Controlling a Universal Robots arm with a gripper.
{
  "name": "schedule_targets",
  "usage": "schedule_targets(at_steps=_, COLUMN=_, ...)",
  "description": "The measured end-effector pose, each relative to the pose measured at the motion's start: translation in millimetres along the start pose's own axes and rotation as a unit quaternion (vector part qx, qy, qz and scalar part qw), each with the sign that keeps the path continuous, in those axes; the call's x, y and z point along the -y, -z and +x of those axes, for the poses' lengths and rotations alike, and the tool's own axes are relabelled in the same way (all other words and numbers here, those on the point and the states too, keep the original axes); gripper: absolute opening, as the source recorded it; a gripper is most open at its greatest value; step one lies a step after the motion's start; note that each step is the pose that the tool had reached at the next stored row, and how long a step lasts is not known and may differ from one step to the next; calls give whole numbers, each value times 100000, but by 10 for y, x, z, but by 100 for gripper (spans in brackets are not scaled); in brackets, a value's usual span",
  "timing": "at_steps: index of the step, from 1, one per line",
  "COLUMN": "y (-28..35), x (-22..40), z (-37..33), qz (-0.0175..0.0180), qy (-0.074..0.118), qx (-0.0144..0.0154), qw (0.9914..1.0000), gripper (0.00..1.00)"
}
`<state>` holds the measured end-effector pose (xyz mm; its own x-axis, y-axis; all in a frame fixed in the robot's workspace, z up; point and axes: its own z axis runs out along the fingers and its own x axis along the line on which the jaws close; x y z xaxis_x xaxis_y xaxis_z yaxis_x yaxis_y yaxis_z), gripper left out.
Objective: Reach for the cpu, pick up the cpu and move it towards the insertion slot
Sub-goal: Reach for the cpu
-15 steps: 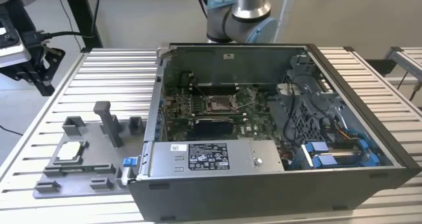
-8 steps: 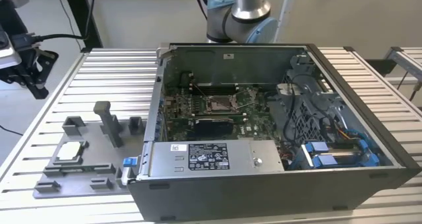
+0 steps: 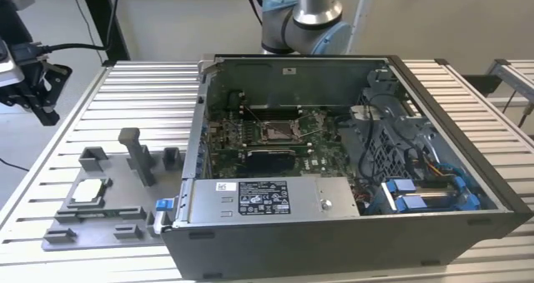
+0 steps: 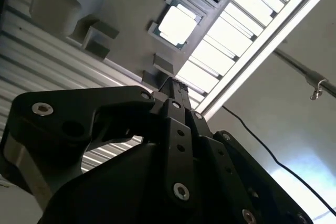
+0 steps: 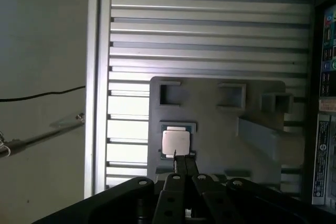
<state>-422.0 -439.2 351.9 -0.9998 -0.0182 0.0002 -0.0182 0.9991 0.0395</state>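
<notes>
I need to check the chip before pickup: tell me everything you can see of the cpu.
The cpu is a small thin square chip with a silvery-white top face, lying flat and face up in a square recess of the grey fixture plate on the slatted table, to the exterior view's left of the computer case. Nothing grips it; the gripper hangs above, apart from it.

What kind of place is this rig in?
Probably a robotics lab bench for PC assembly: slotted aluminium table, open computer case on it, grey fixture plate holding the cpu, robot arm behind the case.
</notes>
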Motion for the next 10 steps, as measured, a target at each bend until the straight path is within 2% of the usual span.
schedule_targets(at_steps=4, y=0, x=0, z=5, qz=3, qy=0, qx=-2, qw=100000, gripper=0)
schedule_targets(at_steps=5, y=0, x=0, z=6, qz=2, qy=1, qx=-3, qw=100000, gripper=100)
schedule_targets(at_steps=10, y=0, x=0, z=13, qz=1, qy=-3, qx=-2, qw=100000, gripper=100)
